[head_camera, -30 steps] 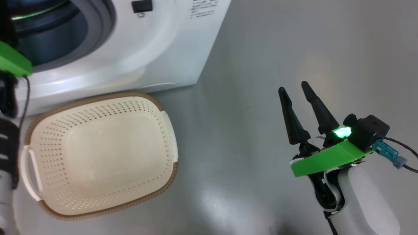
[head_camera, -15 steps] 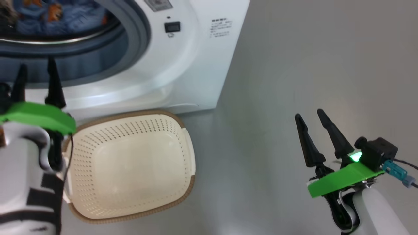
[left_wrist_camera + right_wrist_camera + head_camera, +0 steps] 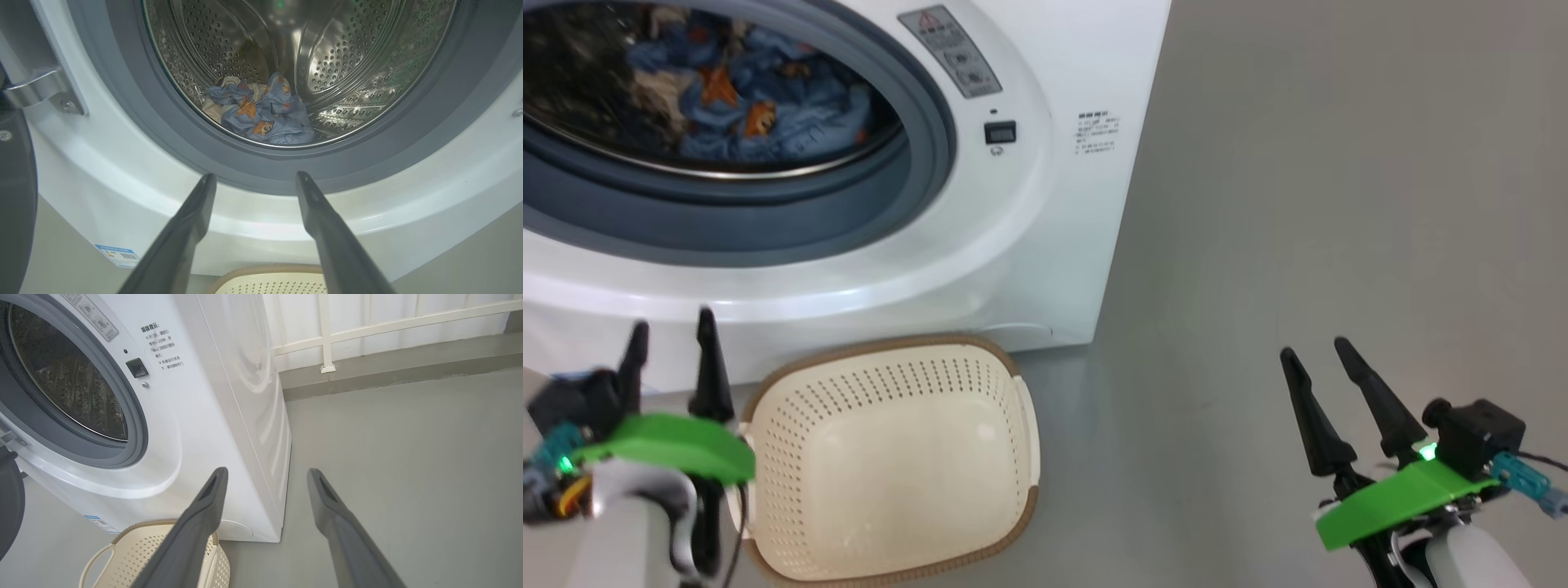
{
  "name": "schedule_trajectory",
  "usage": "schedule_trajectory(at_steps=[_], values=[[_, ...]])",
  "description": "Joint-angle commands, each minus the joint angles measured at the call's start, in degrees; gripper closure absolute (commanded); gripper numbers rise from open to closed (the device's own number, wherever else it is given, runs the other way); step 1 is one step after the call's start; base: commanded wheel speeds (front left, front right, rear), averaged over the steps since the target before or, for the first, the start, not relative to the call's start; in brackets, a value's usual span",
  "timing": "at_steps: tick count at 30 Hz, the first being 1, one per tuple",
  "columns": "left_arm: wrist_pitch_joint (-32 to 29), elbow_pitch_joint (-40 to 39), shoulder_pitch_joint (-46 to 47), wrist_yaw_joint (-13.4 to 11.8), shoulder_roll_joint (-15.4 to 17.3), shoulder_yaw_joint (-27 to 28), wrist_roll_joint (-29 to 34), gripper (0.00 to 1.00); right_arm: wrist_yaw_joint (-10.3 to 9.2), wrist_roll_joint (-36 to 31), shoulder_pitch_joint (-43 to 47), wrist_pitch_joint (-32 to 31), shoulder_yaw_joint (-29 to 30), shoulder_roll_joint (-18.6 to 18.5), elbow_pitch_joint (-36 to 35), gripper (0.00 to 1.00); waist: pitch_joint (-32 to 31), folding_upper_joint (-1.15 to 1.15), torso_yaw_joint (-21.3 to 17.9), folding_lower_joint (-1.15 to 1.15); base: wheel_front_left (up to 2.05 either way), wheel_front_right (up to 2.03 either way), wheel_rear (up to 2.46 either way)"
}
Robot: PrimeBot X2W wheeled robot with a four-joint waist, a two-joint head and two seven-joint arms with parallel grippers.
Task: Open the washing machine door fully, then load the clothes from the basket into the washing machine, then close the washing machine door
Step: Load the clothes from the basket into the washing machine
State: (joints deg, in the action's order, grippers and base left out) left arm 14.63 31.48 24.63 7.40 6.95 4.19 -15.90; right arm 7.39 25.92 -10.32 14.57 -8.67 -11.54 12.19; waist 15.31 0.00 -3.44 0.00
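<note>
At the lower left of the head view, the left gripper (image 3: 672,320) is seen with its two dark fingers spread wide apart; nothing is held between them. At the lower right, the right gripper (image 3: 1313,348) is likewise held wide open over the grey floor (image 3: 1298,204), with nothing gripped. Just beside the left gripper, at the bottom centre, the basket (image 3: 890,340) is set on the floor, close before the foot of the washing machine (image 3: 1045,245); its bare smooth cream bottom is shown. Above it, in the upper left of the frame, the machine's round opening is ringed by the grey-blue gasket (image 3: 727,233). In the left wrist view, the fingers are pointed at that opening, and the clothes (image 3: 261,114) are found heaped low in the steel drum (image 3: 347,61), behind the gasket's lower lip: blue fabric with orange prints, with a cream piece at their left. The washing machine door (image 3: 14,196) is swung open, its dark edge seen at the left edge of that view, below a metal hinge (image 3: 41,87). In the right wrist view, a white railing (image 3: 327,335) is seen at the top, beyond the machine.
</note>
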Motion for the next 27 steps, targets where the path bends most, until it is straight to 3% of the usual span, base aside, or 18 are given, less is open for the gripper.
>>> schedule_trajectory(at_steps=[1,27], values=[[0.37,-2.06,-1.82,0.09,1.35,1.77,0.53,0.0,0.1,0.99,1.51,0.43,-0.85,-0.96,-1.07,0.0,-2.62,0.0,0.66,0.0,0.0,0.0,0.0],[0.37,-15.17,-24.44,0.09,-1.71,5.95,1.54,0.0,0.1,1.65,9.82,0.43,1.42,-3.1,-1.41,0.0,-11.0,0.0,0.09,0.0,0.0,0.0,0.0]])
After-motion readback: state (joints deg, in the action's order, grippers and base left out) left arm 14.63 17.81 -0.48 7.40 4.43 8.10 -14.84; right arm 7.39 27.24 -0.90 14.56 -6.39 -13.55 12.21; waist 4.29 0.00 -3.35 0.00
